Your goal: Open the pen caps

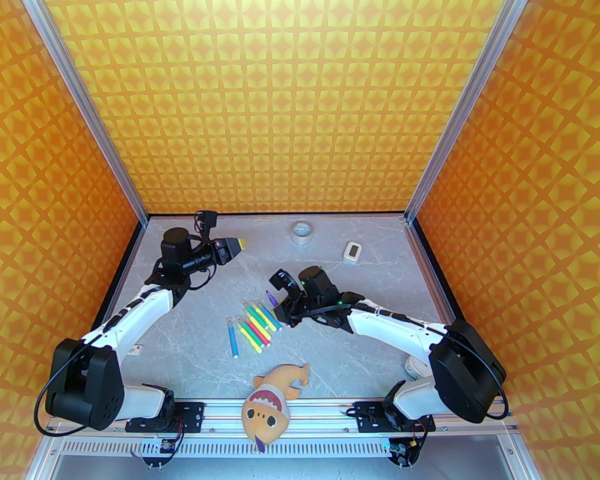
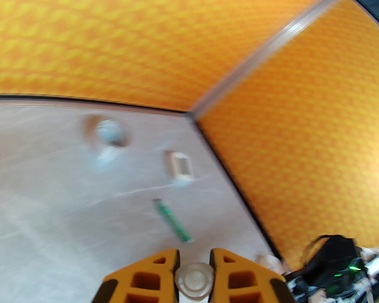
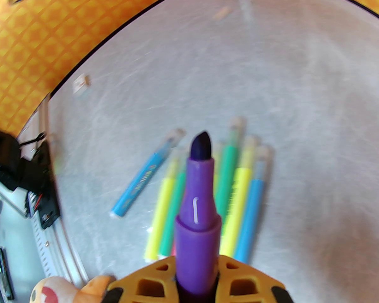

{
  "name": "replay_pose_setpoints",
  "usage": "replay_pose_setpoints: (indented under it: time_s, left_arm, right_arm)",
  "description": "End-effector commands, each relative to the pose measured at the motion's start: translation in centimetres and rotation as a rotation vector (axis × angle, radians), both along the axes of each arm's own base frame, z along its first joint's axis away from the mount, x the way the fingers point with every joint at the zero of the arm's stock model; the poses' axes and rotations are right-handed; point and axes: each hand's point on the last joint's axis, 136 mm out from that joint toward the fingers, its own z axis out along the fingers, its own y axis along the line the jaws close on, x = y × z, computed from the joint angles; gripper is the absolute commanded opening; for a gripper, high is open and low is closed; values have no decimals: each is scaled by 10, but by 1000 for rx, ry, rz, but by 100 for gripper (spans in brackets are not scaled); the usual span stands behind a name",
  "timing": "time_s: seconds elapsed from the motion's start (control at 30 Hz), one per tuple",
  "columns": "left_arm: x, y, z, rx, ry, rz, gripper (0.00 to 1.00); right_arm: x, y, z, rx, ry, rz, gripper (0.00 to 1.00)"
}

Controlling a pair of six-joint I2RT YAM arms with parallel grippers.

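Progress: two caps look off. Left jaws, raised toward the far left corner of the worktop (image 1: 360, 363), are closed on a whitish pen cap (image 2: 194, 279). Right jaws clamp the bared purple marker (image 3: 197, 207) above mid-worktop. The other markers (image 1: 254, 325) lying there appear capped, all yet to do except a green one lying apart, its tip bare.

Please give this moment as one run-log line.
left hand: shut on pen cap | right hand: shut on purple marker, uncapped | other markers: capped except a lone green one

A tape roll (image 1: 302, 231) sits at the table's (image 1: 330, 363) far edge, a small white device (image 1: 352, 251) near it, and a plush fish (image 1: 269, 400) overhangs the near edge.
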Motion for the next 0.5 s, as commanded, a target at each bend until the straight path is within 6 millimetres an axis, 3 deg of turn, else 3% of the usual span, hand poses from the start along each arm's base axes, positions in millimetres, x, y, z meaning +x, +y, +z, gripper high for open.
replay_pose_setpoints:
  time_s: [0.0, 0.2, 0.37, 0.47]
  left_arm:
    - [2, 51, -25, 264, 92, 205, 0]
    - [4, 132, -71, 476, 252, 445, 0]
    - [6, 177, -99, 562, 350, 535, 0]
    - [15, 193, -107, 582, 404, 563, 0]
  right_arm:
    - [35, -33, 5, -106, -52, -171, 0]
    - [86, -92, -6, -310, -70, -386, 0]
    - [116, -130, -16, -411, -59, -504, 0]
    - [129, -151, -24, -452, -41, -553, 0]
